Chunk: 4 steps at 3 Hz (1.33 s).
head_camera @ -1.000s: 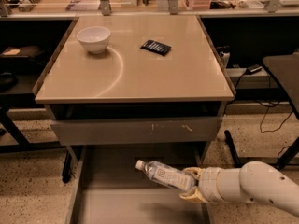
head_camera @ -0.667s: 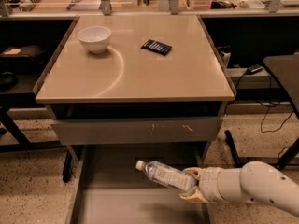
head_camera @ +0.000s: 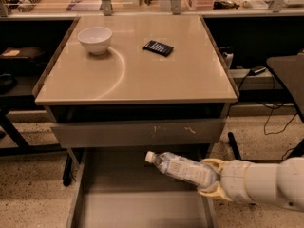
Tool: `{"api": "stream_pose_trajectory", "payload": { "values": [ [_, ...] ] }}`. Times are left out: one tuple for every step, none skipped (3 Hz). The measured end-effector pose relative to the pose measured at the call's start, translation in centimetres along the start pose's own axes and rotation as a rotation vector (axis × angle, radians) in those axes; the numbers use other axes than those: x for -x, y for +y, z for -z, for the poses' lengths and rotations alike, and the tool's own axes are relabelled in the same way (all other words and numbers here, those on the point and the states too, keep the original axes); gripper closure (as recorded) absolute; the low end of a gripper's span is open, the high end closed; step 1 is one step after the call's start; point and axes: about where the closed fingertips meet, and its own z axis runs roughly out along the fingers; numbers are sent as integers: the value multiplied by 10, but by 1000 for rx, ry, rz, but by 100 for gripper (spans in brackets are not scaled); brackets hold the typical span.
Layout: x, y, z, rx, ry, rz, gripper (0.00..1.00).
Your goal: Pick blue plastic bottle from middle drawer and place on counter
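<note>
The blue plastic bottle [head_camera: 181,168] is clear and faintly bluish, with a white cap pointing up-left and a pale label. My gripper [head_camera: 212,179] is shut on its base end and holds it tilted above the right side of the open middle drawer [head_camera: 118,208], a wide grey tray with a flat floor. My white arm comes in from the lower right. The beige counter [head_camera: 142,65] lies above, with a faint curved arc mark.
A white bowl [head_camera: 95,40] and a dark flat packet [head_camera: 158,48] sit on the counter. The grey drawer with a scratched front panel [head_camera: 137,133] is above the open one. A cluttered bench runs along the back. Cables lie on the floor at right.
</note>
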Motion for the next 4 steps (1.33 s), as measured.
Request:
{"api": "stream_pose_trajectory", "payload": {
  "values": [
    [30,-33,93,-89,-18,111,100],
    [30,-33,93,-89,-18,111,100],
    [48,-50,99,-117,-13,156,100],
    [98,-89,111,-139,-16,248,100]
  ]
}}
